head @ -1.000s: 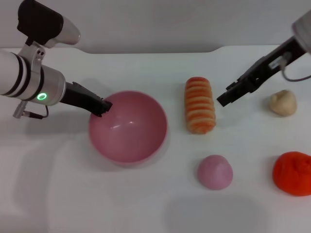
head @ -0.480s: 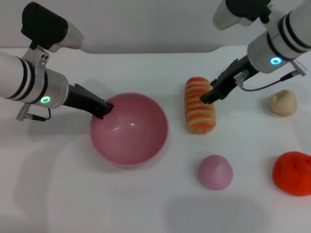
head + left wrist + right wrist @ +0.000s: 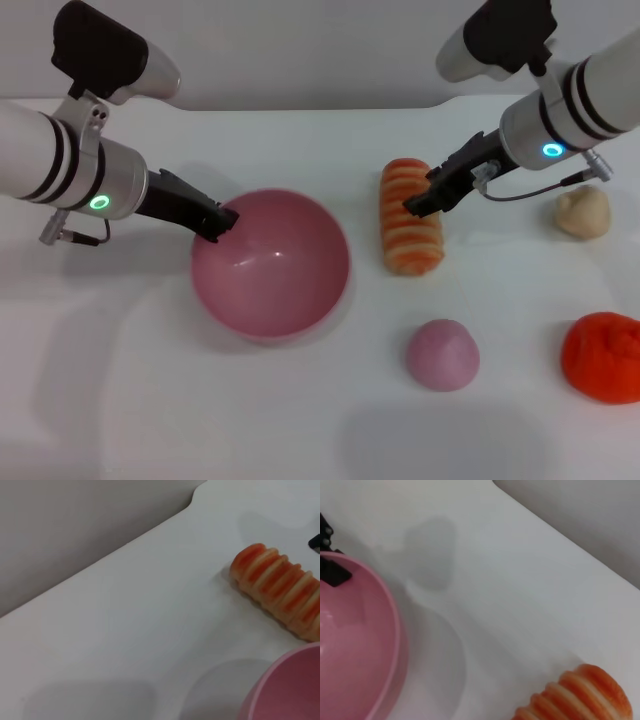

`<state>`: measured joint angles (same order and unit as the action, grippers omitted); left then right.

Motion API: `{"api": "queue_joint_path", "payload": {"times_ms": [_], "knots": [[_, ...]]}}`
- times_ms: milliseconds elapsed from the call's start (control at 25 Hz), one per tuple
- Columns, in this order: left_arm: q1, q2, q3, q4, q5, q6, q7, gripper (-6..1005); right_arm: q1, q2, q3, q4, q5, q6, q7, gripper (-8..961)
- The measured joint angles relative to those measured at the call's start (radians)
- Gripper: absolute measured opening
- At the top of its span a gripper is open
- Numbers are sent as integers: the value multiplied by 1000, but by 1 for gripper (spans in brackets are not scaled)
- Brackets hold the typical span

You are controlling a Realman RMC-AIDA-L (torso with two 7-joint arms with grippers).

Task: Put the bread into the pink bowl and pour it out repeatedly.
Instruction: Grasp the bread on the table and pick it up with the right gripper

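White table (image 3: 300, 420): right gripper (image 3: 420, 203) over bread (image 3: 410, 232) (striped side up).

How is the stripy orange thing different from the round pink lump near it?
The bread is long, ridged and striped orange and cream; the small pink dome is round, smooth and plain pink. The bread lies farther back, level with the pink bowl, with the right gripper at its side; the dome sits nearer, with no gripper by it. Both rest on the white table.
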<state>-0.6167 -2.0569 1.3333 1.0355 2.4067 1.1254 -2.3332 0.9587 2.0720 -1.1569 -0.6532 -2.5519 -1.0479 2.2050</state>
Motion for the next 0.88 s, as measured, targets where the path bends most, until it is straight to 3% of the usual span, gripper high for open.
{"api": "queue_joint_path", "payload": {"times_ms": [880], "knots": [[-21,0,14,-6,1,-7,-1,47,-8,7,-39,79,55,83,-15,426]]}}
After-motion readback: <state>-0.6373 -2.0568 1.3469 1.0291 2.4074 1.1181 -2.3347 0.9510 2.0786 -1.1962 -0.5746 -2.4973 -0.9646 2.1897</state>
